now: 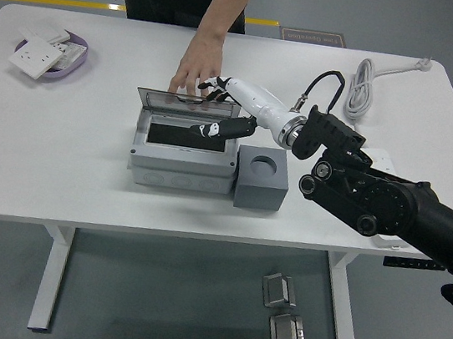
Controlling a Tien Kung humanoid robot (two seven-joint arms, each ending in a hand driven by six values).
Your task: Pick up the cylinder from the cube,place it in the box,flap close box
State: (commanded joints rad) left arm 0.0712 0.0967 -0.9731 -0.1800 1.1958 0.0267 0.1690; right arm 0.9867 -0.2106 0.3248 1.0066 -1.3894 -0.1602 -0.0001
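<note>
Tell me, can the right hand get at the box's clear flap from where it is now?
Probably yes: the right hand already hovers at the flap of the box, though the person's hand is just behind the flap.

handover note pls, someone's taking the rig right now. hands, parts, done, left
Right hand: over the back of the grey box, at its clear lid, fingers spread, holding nothing. Left hand: out of view.
A person's hand is just behind the open lid.
Grey cube sits against the box's right side; its socket looks empty. Cylinder not visible; can't tell whether it is in the box.
Done: cylinder is off the cube.
Left: lid is open, so flap it shut.
</note>
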